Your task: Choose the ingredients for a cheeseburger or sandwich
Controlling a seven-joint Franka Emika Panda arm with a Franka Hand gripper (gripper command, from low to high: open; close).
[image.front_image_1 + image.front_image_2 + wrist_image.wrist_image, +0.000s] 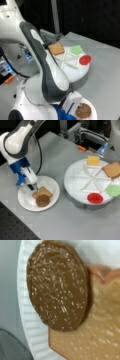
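One toast slice with the patty overlapping its 6 o'clock edge lies on the white plate, gripper just at the toast's 10 o'clock, jaws' state can't tell; second toast, cheese, lettuce, tomato sit on the divided tray on the bench.

Arm bent low — end effector pointing down

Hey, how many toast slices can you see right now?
2. One toast slice lies on the white plate under the patty, by the gripper. The other toast slice sits in the divided tray, at a front view's right. None seems hidden.
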